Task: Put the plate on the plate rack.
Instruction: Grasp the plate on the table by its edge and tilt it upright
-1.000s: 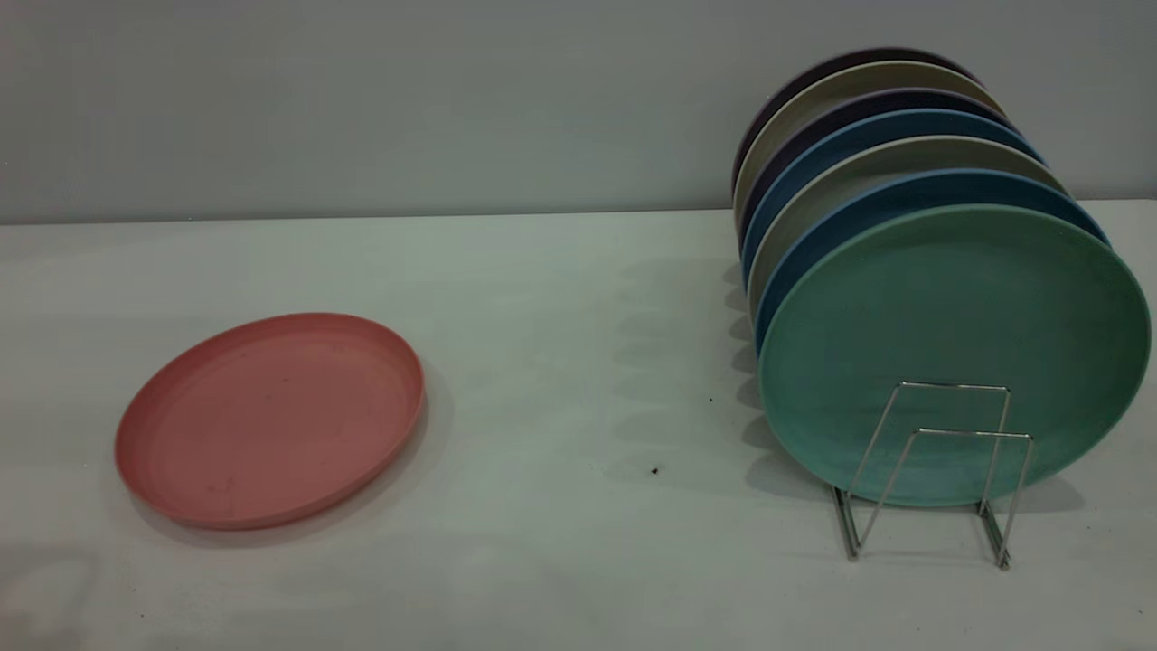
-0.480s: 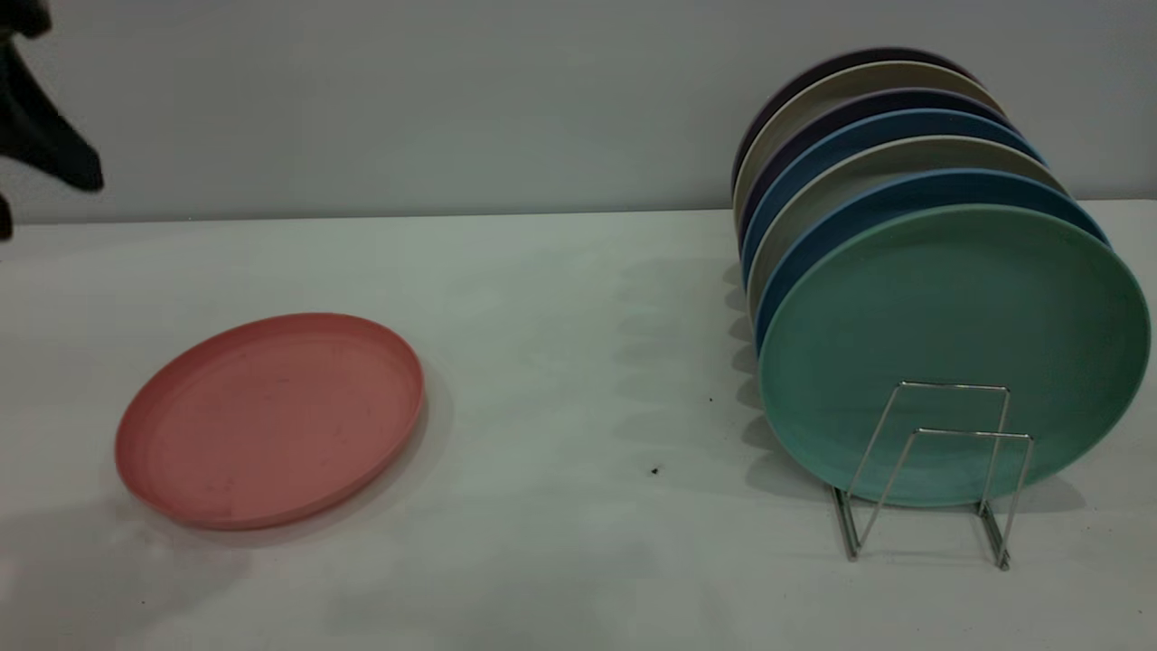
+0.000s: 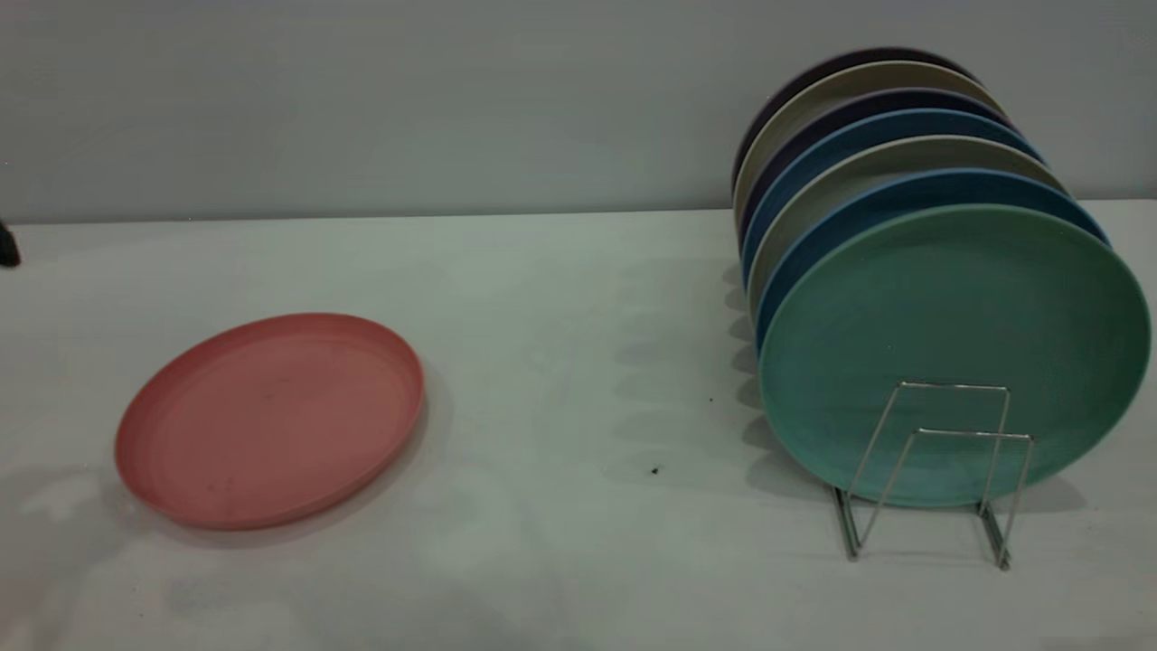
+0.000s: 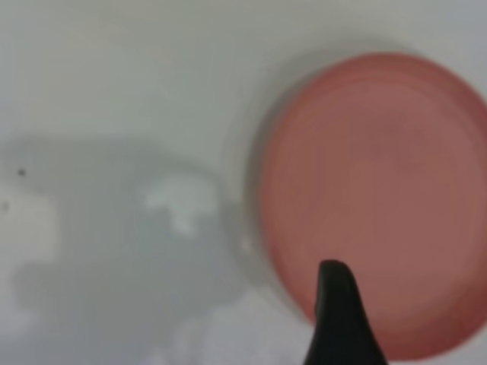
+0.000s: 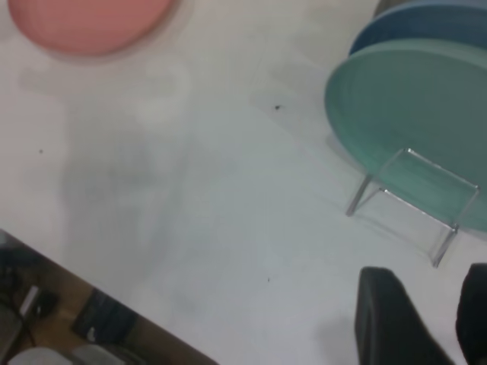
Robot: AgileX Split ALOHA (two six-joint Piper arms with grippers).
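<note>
Your salmon-pink plate (image 3: 269,419) lies flat on the counter (image 3: 560,362), well apart from the wire plate rack (image 3: 931,470) at its three o'clock. The front slot stays free, and the teal-green plate (image 3: 954,348) leans behind it. The left end effector (image 4: 338,319) hovers above the plate's edge; it is open. The right end effector (image 5: 426,319) stands apart, empty, near the rack.

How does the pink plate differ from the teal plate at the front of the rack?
The pink plate lies flat on the table, rim up; the teal plate stands on edge in the wire plate rack. The pink plate sits alone; the teal plate fronts a row of plates. Both are round and matte.
</note>
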